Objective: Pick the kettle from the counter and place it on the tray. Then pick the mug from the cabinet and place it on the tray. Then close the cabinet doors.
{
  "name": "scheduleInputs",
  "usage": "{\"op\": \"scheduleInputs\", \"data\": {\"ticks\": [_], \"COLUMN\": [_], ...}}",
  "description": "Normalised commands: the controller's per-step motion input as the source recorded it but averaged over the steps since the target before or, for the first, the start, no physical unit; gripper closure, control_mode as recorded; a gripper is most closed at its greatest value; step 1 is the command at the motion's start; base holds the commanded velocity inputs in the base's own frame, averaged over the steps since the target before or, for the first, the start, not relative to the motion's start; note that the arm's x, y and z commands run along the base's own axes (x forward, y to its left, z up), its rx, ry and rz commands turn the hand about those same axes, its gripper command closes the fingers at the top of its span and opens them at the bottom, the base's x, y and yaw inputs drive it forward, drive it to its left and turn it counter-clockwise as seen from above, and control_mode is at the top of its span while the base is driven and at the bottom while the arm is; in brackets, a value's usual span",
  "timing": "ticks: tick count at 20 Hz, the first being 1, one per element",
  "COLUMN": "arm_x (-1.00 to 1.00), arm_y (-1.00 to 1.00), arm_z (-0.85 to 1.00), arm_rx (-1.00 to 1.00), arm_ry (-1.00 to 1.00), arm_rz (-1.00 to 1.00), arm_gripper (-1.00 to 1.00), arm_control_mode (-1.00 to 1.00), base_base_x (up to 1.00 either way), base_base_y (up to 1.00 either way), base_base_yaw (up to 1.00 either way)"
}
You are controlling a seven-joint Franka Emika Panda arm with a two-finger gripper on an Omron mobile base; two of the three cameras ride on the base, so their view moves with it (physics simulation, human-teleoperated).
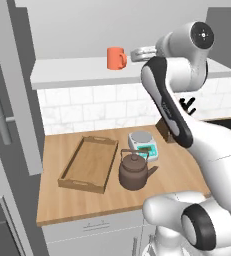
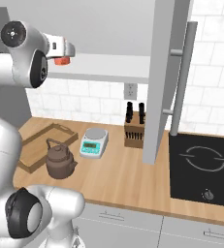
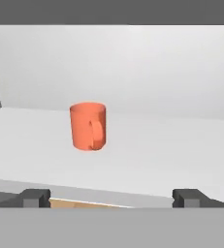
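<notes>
Jaws spread wide and empty, the white arm's two-finger gripper (image 3: 111,197) faces the small orange-red cylindrical mug (image 3: 88,126), upright on the pale grey cabinet shelf (image 3: 171,155), ahead and left of centre, handle turned toward the camera

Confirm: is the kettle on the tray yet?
No, the kettle stands on the counter beside the tray, to its right.

No text, brand or number can be read. The small white scale (image 2: 94,142) on the worktop (image 2: 133,179) has a green display, too small to tell digits. The black hob (image 2: 203,167) carries only a pale ring mark, not letters
</notes>
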Motion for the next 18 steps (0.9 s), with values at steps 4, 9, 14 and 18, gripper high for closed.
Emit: {"op": "scheduleInputs", "data": {"ticks": [4,9,14,18], "arm_x": [0.41,0.41,0.22,0.12], "arm_y": [0.12,0.16,0.01,-0.11], "arm_z": [0.06,0.0,-0.08,-0.01], "arm_rx": [0.0,0.01,0.04,0.04], "arm_ry": [0.0,0.0,-0.01,0.0], "arm_rz": [0.04,0.14,0.14,0.07], "arm_gripper": [-1.0,-1.0,-1.0,-1.0], "arm_control_mode": [-1.0,-1.0,-1.0,-1.0], "base_base_x": [0.0,0.0,0.0,0.0], "base_base_y": [0.0,0.0,0.0,0.0], "base_base_yaw": [0.0,0.0,0.0,0.0]}}
